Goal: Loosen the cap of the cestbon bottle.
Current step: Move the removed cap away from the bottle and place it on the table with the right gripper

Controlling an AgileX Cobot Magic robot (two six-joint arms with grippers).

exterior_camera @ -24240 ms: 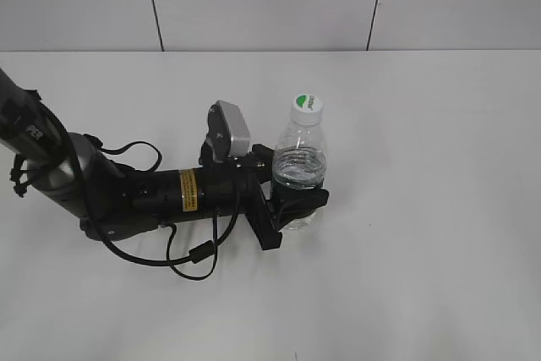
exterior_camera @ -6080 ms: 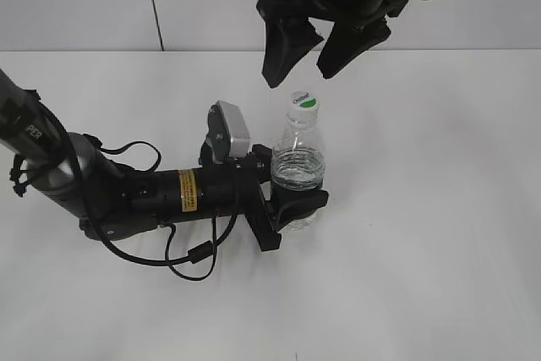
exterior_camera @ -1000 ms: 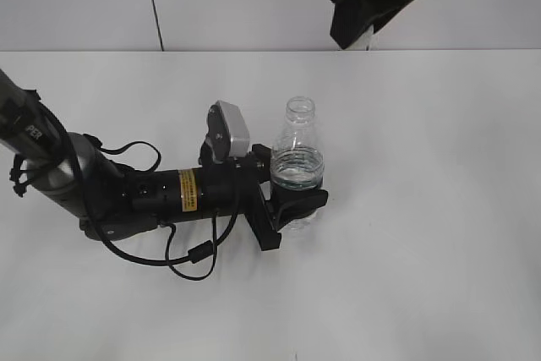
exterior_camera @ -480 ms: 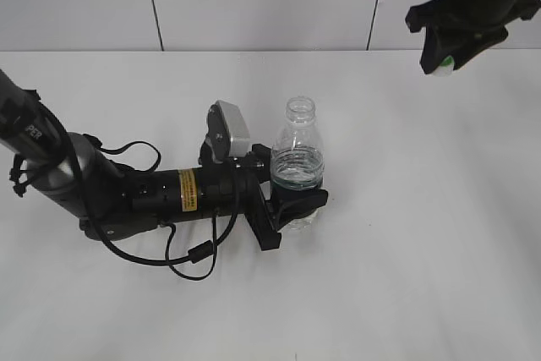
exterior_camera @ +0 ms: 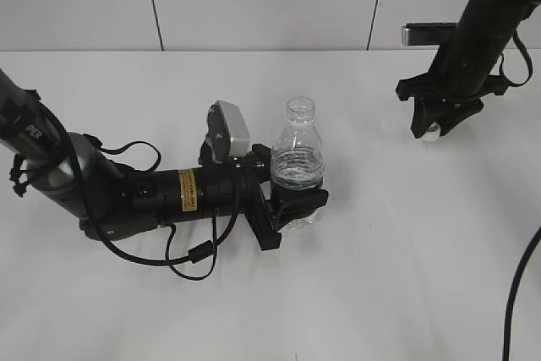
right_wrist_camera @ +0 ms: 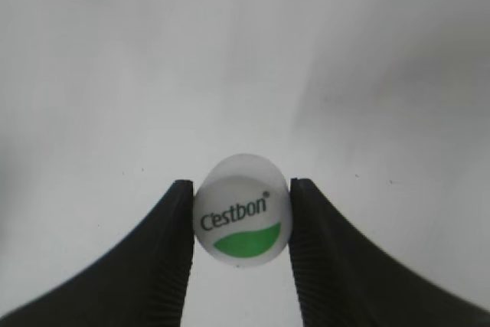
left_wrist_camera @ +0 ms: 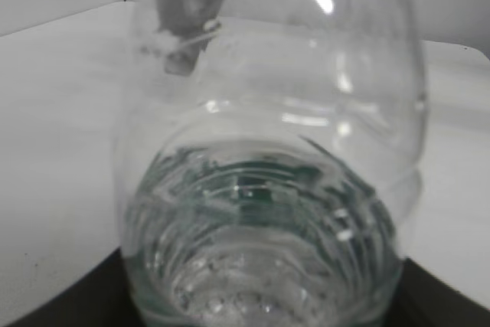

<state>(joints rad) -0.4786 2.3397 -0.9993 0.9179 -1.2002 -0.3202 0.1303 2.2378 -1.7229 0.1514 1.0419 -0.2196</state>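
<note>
Left gripper: lying low along the surface, jaws pinching the lower body of the cestbon bottle. Looks like a steadying grip, so the bottle stays upright and cannot spin.

Cestbon bottle: stands upright between those jaws; neck open, no cap on it. Water sits low, roughly at jaw height. The left wrist view is filled by its ribbed clear body; the jaws themselves show only as dark corners below.

Right gripper: well off to the far right of the bottle, pointing down, tips near the surface.

Cap: white, green mark and "C'estbon" lettering up, pinched between the right jaws, one pad on each side. In the exterior view it shows as a small white-green spot between the tips.

Contact with surface: cannot tell whether the cap touches down or hangs just above.

Judgement: cap is fully off, so loosening is done; low carry suggests a set-down beside the bottle.

Risk: a round cap may roll once let go.
</note>
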